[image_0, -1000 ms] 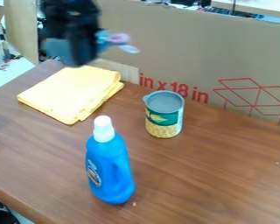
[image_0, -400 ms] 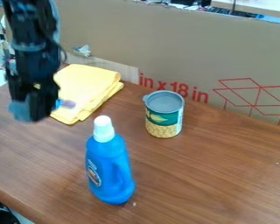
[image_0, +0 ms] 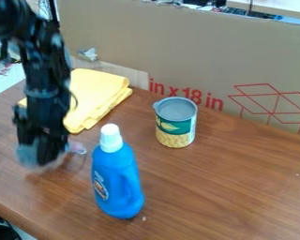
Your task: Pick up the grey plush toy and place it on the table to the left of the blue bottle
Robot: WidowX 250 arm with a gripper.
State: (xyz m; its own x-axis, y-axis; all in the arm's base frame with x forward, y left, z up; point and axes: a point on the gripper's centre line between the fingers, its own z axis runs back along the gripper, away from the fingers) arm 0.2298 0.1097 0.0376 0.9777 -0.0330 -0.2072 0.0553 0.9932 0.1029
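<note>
Blue btl (image_0: 118,183) is standing upright on the table (image_0: 221,187), its base prob. keeping it steady. Just behind, toward view left, the black gripper (image_0: 40,157) is hanging low, pointing down; can't tell if open or closed. 1 small pinkish thing (image_0: 78,148), blurred, is sticking out beside its tip, apparently being held. Farther back, 1 can (image_0: 176,126) is standing upright; 1 yellow cloth (image_0: 93,93) is lying folded, prob. for compactness. Cardboard (image_0: 196,51) is standing behind, likely screening the bkgd.

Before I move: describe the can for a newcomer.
Wooden table, cardboard wall behind it. Near the wall's red print stands a short can, green and yellow label. Unlike the blue bottle and yellow cloth, it has a round grey top.
</note>
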